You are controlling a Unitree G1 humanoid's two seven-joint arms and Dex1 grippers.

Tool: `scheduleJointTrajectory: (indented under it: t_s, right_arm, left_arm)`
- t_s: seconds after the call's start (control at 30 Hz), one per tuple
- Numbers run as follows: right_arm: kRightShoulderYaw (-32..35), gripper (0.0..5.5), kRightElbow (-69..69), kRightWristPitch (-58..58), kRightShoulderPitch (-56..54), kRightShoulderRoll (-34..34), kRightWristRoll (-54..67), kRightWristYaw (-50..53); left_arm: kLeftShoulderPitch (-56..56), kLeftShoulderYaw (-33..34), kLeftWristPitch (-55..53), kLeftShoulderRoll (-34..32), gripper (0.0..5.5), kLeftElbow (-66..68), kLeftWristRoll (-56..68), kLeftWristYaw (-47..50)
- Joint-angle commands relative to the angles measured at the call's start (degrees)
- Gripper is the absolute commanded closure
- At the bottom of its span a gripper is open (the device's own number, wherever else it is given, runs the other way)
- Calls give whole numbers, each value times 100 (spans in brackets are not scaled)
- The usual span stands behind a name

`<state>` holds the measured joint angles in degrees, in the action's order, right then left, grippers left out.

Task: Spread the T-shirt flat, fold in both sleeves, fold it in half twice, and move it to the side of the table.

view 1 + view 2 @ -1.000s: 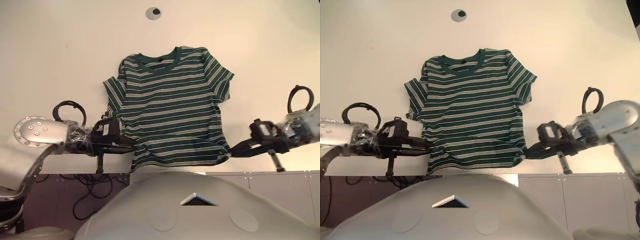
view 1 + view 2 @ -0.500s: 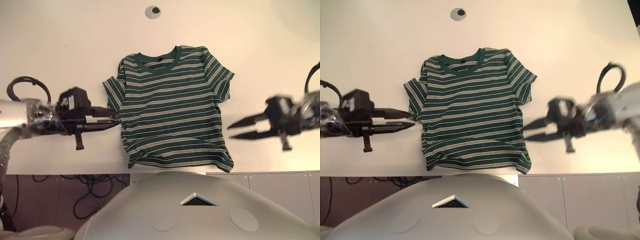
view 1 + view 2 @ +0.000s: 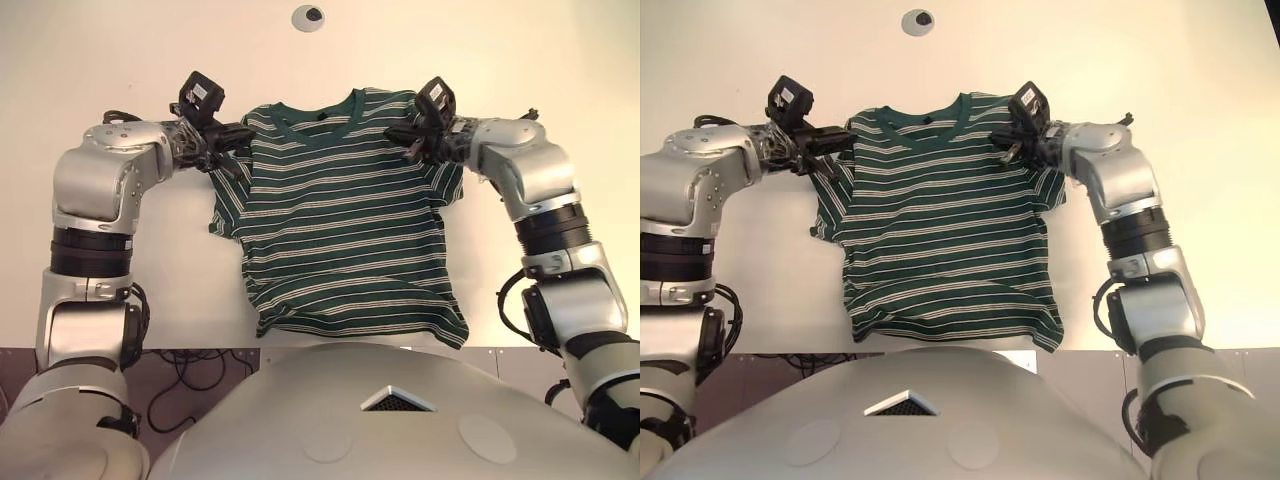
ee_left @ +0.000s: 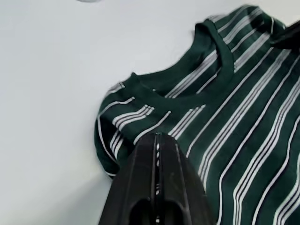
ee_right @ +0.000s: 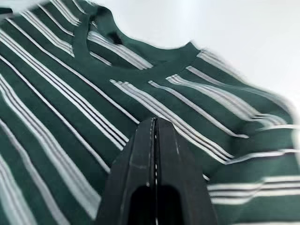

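Spreading is judged underway: the T-shirt [image 3: 345, 230] is pinched at both shoulders by the closed fingers of the left gripper [image 3: 245, 132] and right gripper [image 3: 398, 133]; a flattening pull is needed next.

A T-shirt [image 3: 345, 215] lies at the centre of the surface [image 3: 161, 260], with its collar toward 12 o'clock and its hem toward 6 o'clock, near the front edge. The left claw [image 3: 243, 133] sits on the shoulder at 10 o'clock, and the right claw [image 3: 395, 135] on the shoulder at 2 o'clock. A round disc [image 3: 308, 17] lies beyond the collar at 12 o'clock, well apart.
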<state>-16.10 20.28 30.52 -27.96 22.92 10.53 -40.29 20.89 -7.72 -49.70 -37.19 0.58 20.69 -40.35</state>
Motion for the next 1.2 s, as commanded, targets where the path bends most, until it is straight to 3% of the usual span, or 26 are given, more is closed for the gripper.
scheduleJointTrajectory:
  t_s: [0.03,0.23,0.37,0.57,0.73,0.83,0.93,1.07,1.2]
  right_arm:
    - [40,550,671,-243,-34,-148,-329,268]
    - [207,550,1305,-431,-196,-282,-460,402]
    - [226,550,2102,-685,-351,-319,-737,661]
    - [134,550,3858,-2144,-935,-44,-1655,2270]
    - [459,550,4293,-3006,-1024,-238,-1683,2715]
    - [580,550,4105,-3337,-1005,-263,-1661,2656]
    - [798,550,3471,-3494,-957,-223,-1504,2591]
    - [1473,550,1901,-2323,-654,-499,-503,2147]
    - [1425,550,815,-1417,-251,-617,-308,1945]
  left_arm:
    - [70,-313,60,-152,547,138,-273,-228]
    - [377,-885,874,444,547,1963,-1144,86]
    - [1281,-956,1865,841,547,3332,-1590,175]
    - [2618,-679,3510,1150,547,5233,-2049,365]
    - [2604,-99,4070,869,547,5431,-1915,420]
    - [2067,385,3712,778,547,4701,-1561,355]
    - [1135,982,2429,916,512,3287,-788,365]
    - [281,1773,867,1525,460,2245,179,990]
    - [200,2035,665,1871,414,2536,235,1562]
